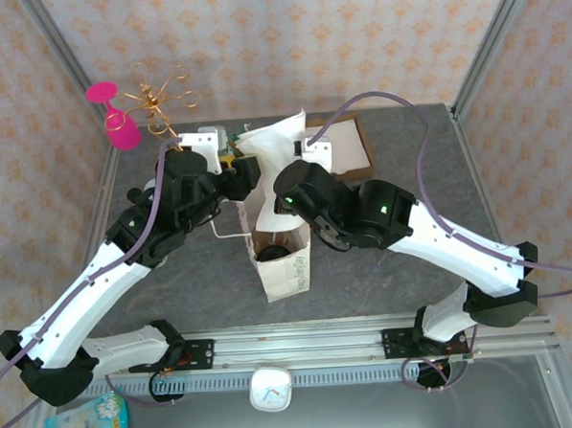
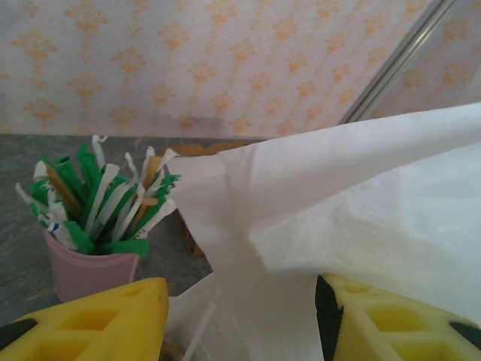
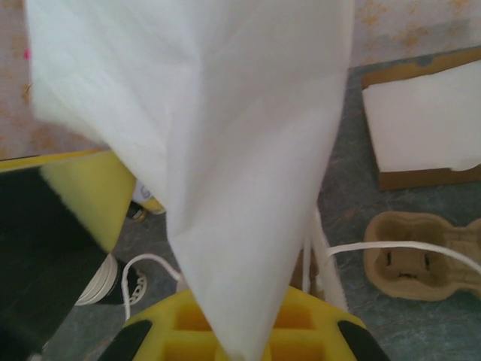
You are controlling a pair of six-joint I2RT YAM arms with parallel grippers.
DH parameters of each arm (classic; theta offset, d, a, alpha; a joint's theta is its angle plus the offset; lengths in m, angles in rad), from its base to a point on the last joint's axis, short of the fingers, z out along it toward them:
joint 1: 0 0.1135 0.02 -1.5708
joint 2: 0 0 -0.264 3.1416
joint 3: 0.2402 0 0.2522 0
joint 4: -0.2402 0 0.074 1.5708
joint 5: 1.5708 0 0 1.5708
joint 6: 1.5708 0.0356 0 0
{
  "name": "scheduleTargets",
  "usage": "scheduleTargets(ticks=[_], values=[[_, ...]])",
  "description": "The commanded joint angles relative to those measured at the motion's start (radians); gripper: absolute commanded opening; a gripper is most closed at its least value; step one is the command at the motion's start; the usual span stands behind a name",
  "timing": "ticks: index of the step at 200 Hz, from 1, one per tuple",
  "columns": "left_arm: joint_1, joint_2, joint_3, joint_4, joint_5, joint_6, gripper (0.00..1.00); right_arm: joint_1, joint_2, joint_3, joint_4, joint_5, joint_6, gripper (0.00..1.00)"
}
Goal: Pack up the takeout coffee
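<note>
From above, the white paper bag (image 1: 285, 235) stands open mid-surface between both arms. Down in its mouth sits a dark round lid, the takeout coffee (image 1: 268, 246) as far as it can be made out. The right wrist view adds the right end effector (image 3: 244, 338) clenched on a sheet of white paper above the bag, with a cardboard cup carrier (image 3: 421, 259) lying flat nearby. The left wrist view shows the left end effector (image 2: 240, 320) partly closed — paper loose between its spread fingers — and a pink cup of wrapped straws (image 2: 94, 226) beside the bag. The surface (image 1: 367, 296) is mottled grey, with patterned wallpaper (image 1: 287, 41) behind.
</note>
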State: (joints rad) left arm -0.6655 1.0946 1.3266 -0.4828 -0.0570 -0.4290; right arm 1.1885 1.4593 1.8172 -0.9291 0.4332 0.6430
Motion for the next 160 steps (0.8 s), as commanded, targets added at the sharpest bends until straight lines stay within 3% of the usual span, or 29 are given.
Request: scheduleTargets(ticks=[1,46,96,129,160], values=[[0.021,-0.034,-0.026,0.030,0.038,-0.039,0.56,0.006,-0.022,-0.040,0.066,-0.111,0.008,0.00],[0.032,-0.004,-0.023,0.015,0.094,-0.041,0.57,-0.027,-0.030,-0.089,0.064,-0.170,0.031,0.00],[0.032,0.052,-0.006,0.013,0.141,-0.033,0.57,-0.037,-0.004,-0.069,-0.068,-0.080,0.002,0.00],[0.043,0.045,-0.012,-0.032,0.042,-0.044,0.56,-0.040,0.051,-0.041,-0.111,-0.025,-0.037,0.00],[0.059,-0.008,-0.027,-0.061,0.003,-0.056,0.60,-0.043,0.081,-0.019,-0.092,-0.066,-0.081,0.00]])
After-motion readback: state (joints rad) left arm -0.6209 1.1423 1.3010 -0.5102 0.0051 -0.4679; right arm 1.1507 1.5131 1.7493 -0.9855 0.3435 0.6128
